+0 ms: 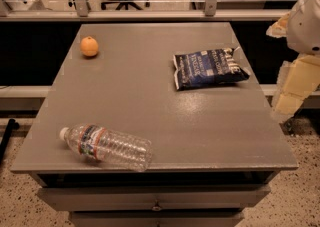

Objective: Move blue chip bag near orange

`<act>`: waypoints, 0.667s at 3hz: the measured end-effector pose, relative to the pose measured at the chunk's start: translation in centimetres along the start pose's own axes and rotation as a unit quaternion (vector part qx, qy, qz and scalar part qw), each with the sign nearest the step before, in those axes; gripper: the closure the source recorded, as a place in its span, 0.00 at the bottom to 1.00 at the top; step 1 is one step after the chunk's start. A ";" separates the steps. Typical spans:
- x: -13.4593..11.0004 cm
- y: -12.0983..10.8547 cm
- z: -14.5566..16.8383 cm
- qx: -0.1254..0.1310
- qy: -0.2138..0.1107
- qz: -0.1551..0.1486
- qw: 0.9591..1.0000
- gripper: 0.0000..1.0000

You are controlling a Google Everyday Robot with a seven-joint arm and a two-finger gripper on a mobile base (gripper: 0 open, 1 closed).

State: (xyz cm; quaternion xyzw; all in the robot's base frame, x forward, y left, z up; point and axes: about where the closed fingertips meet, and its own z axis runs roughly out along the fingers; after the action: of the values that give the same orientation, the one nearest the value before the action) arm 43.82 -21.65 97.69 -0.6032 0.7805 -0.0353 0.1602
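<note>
Bag first: you find the blue chip bag point(210, 68) lying flat on the grey table point(165, 116) toward 2 o'clock, white lettering up. The orange point(89, 46) sits well apart from it at 10 o'clock. A clear plastic water bottle point(107, 147) lies on its side at 7 o'clock. The pincer point(294, 91) hangs beyond the table's edge at 3 o'clock, apart from the bag; it is wide open.

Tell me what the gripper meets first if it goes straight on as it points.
The gripper, beyond the table edge near the blue chip bag, seems to point downward; it would likely meet the floor first, though depth is unclear.
</note>
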 end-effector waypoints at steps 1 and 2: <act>0.0 0.0 0.0 0.000 0.000 0.000 1.000 0.00; 0.1 -1.3 0.9 0.018 -0.013 0.003 1.000 0.00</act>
State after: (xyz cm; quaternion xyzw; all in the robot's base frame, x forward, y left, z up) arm 45.25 -21.95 97.17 -0.5979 0.7798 -0.0408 0.1810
